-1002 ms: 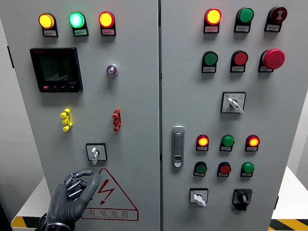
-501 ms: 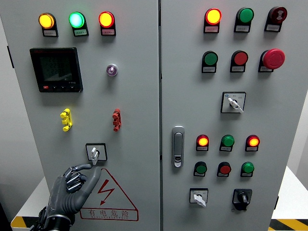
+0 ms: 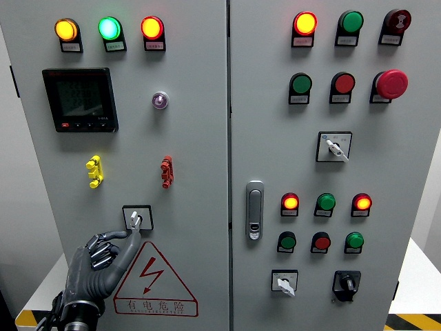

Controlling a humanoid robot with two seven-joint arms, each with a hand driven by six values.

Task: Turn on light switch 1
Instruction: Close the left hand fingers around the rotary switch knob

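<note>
A small rotary switch [image 3: 136,219] with a white lever sits in a black square frame low on the left cabinet door [image 3: 193,138]. Its lever points up, leaning slightly left. My left hand [image 3: 122,243], dark grey, comes up from the lower left just below the switch. Its index finger [image 3: 128,236] and thumb reach out toward the lever, and the index tip is at the frame's lower edge. The other fingers are loosely curled. The hand holds nothing. My right arm does not show.
A triangular red electric hazard sign [image 3: 155,279] lies right of the hand. Above are yellow [image 3: 94,172] and red [image 3: 167,171] clips, a black display [image 3: 80,100] and three lit lamps. The right door carries a handle [image 3: 255,210], lamps, push buttons and several more rotary switches.
My left hand has risen and moved slightly left, bringing the index finger from below the switch frame up to its lower edge. The switch lever has not turned.
</note>
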